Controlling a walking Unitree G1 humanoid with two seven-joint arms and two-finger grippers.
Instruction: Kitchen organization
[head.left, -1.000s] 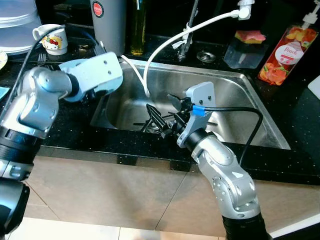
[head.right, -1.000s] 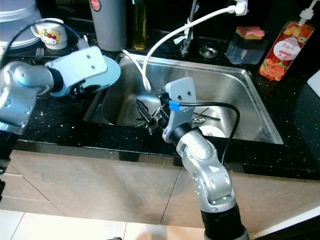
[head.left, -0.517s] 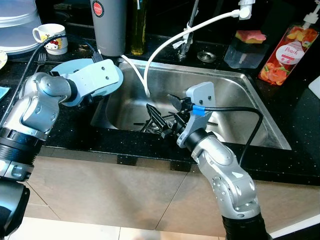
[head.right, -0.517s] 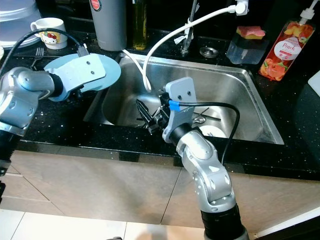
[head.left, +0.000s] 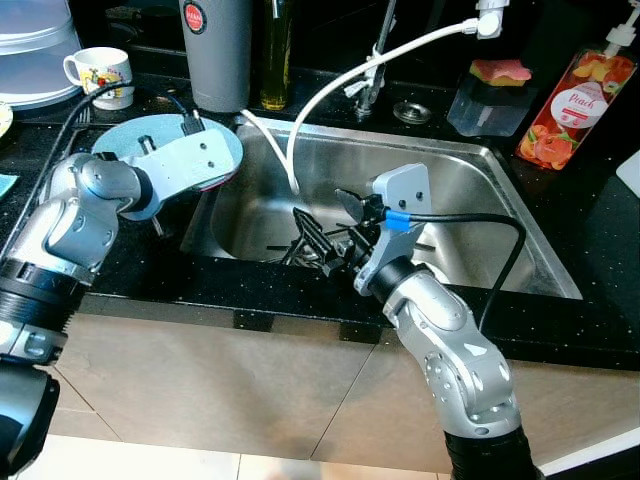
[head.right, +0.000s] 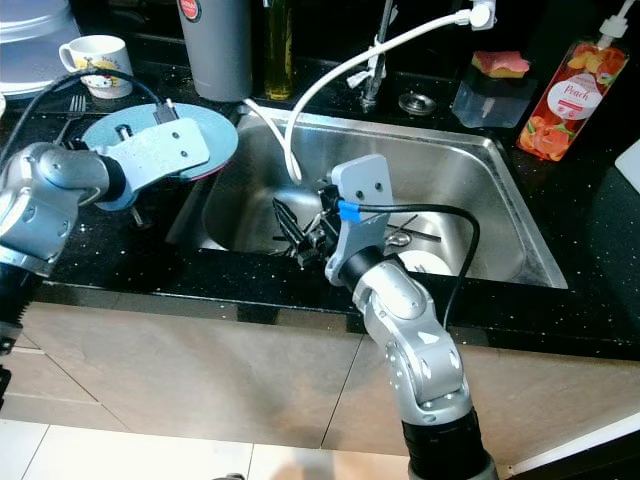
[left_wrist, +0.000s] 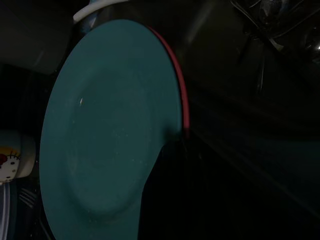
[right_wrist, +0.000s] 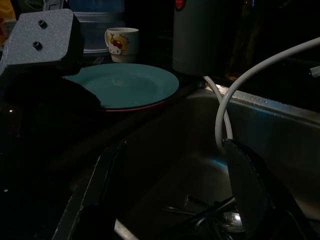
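The teal plate (head.right: 160, 140) lies flat on the black surface (head.left: 110, 250) just left of the sink (head.left: 470, 185), its rim reaching the sink's left edge, with a red edge of something under it showing on the sink side. The left hand (head.left: 160, 200) sits at the plate's near edge, under the pale wrist housing; whether its fingers are clamped on the plate or let go I cannot tell. The right hand (head.left: 318, 243) hangs above the sink over the cutlery (right_wrist: 220, 220) at the bottom, its 2 fingers spread wide and holding nothing.

From the right hand the plate lies to the robot's left, beyond the sink wall, so the left arm is plainly the nearer one for it. The cutlery lies directly below the right hand, which suits that arm for the next pick. The mug (head.left: 98, 72) stands behind the plate, near it
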